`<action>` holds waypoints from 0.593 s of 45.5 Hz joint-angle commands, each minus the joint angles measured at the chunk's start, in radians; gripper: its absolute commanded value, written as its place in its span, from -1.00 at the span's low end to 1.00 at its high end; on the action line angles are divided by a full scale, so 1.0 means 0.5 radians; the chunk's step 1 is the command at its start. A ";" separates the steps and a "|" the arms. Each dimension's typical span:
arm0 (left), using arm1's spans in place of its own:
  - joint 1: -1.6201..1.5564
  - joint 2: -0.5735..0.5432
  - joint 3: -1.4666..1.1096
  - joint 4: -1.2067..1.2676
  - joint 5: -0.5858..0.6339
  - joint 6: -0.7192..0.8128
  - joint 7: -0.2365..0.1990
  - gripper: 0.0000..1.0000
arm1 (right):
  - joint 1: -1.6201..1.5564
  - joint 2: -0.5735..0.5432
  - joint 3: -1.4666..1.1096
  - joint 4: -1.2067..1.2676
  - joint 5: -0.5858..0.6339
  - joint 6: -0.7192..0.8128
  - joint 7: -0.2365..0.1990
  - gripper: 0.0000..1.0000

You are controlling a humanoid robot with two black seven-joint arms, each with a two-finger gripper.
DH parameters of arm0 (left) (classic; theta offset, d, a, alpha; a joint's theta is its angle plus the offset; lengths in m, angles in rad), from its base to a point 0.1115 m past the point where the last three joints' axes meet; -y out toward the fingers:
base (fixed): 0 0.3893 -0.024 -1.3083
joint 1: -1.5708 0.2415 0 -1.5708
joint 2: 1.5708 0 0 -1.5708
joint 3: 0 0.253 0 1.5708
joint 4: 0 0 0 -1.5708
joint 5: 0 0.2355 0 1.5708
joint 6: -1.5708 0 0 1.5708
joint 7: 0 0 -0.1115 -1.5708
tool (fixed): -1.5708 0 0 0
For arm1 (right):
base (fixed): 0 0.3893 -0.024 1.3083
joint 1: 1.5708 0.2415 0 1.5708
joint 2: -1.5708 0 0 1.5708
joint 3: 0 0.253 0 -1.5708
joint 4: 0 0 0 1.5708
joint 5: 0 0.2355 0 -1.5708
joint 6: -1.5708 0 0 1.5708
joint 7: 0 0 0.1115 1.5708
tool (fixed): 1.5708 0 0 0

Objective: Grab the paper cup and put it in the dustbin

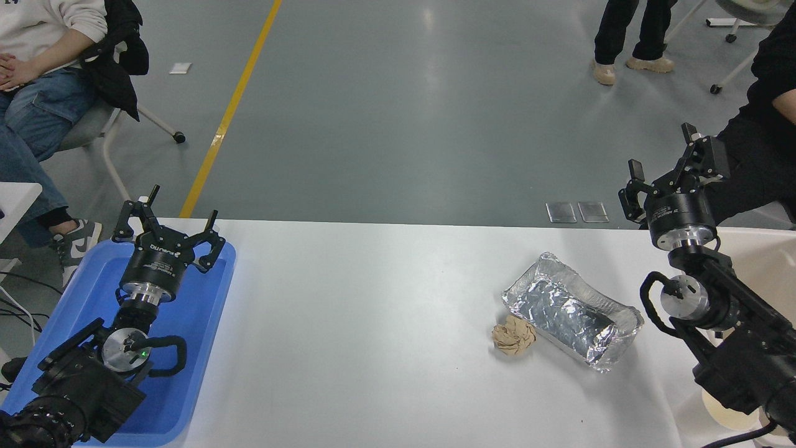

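Right gripper [666,167] raised above tabletop's far right corner, fingers spread, nothing between them. Paper cup [721,412] at tabletop's near right corner, largely hidden under right arm; cream inside and rim partly visible. Dustbin [762,261] at right edge, only beige rim and wall showing. Silver foil tray [572,309] right of centre, crumpled brown paper ball [513,335] touching its near left side. Left gripper [171,227] parked over blue tray [199,323] at left edge, fingers apart, empty.
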 commanded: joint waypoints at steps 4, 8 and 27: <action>0.000 0.000 0.001 -0.003 0.000 0.000 0.000 1.00 | 0.003 0.002 -0.009 -0.004 0.001 0.000 0.000 1.00; 0.000 0.000 0.001 0.001 0.000 0.000 0.000 1.00 | 0.006 0.002 -0.009 -0.007 0.001 0.000 0.000 1.00; 0.000 0.000 0.001 -0.003 0.000 0.000 0.000 1.00 | 0.064 -0.029 -0.144 -0.068 0.001 -0.006 -0.003 1.00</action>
